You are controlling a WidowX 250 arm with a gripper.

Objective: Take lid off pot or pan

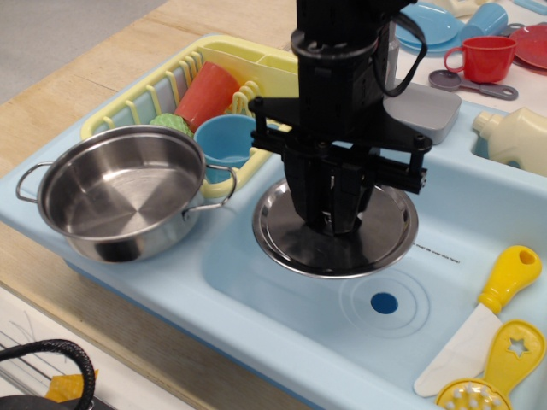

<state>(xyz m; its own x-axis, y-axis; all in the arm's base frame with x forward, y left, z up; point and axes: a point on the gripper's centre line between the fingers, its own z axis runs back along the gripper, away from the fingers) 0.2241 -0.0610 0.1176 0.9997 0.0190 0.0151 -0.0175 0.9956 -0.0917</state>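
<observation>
The shiny steel lid (291, 243) hangs level in the sink basin (444, 231), a little above its floor. My black gripper (333, 224) reaches down onto the lid's centre and is shut on the knob, which its fingers hide. The shallow steel pot (120, 201) with two wire loop handles stands open on the sink's left ledge, empty, to the left of the lid and apart from it.
A yellow dish rack (171, 81) behind the pot holds a blue cup (224, 141) and a red cup (209, 94). The grey faucet (423, 102) stands behind the arm. A yellow-handled spatula (487, 316) and strainer (496, 367) lie at the right. A bottle (517, 137) lies at the far right.
</observation>
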